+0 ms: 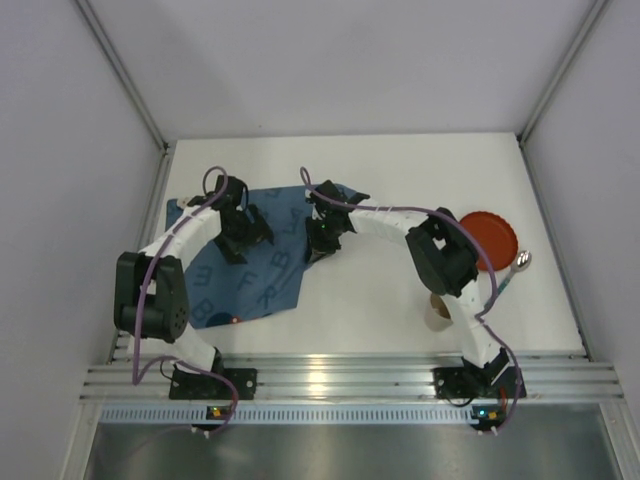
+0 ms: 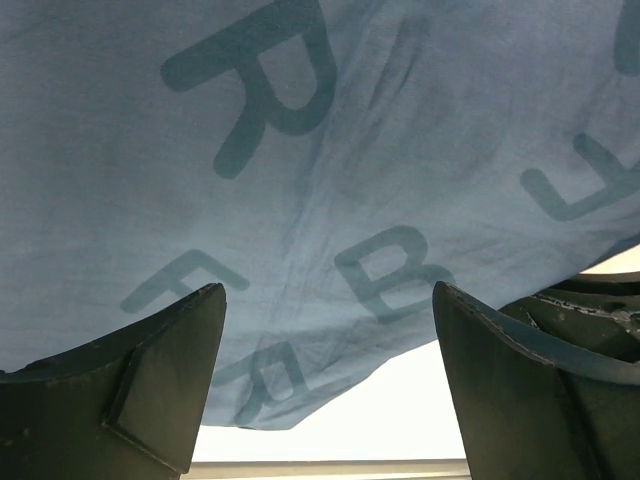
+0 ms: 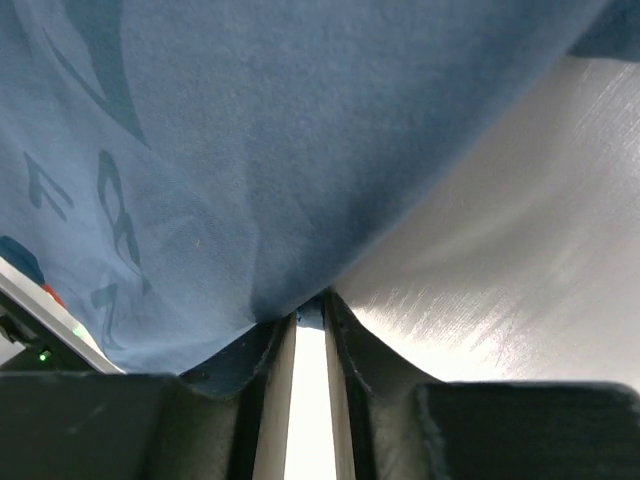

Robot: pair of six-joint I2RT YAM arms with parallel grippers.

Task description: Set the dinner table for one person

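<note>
A blue letter-printed cloth placemat (image 1: 250,265) lies rumpled on the left half of the white dinner table (image 1: 370,300). My left gripper (image 1: 245,240) hovers over the cloth's middle, open and empty; the left wrist view shows the cloth (image 2: 320,180) spread under the wide-apart jaws. My right gripper (image 1: 318,240) is at the cloth's right edge, shut on a pinch of the fabric (image 3: 312,312). A red plate (image 1: 492,240), a spoon (image 1: 518,268) and a brown cup (image 1: 441,312) lie at the right.
The ribbed aluminium rail (image 1: 350,385) runs along the near edge. Grey walls enclose the table on three sides. The right arm's elbow (image 1: 440,255) overlaps the plate's left rim.
</note>
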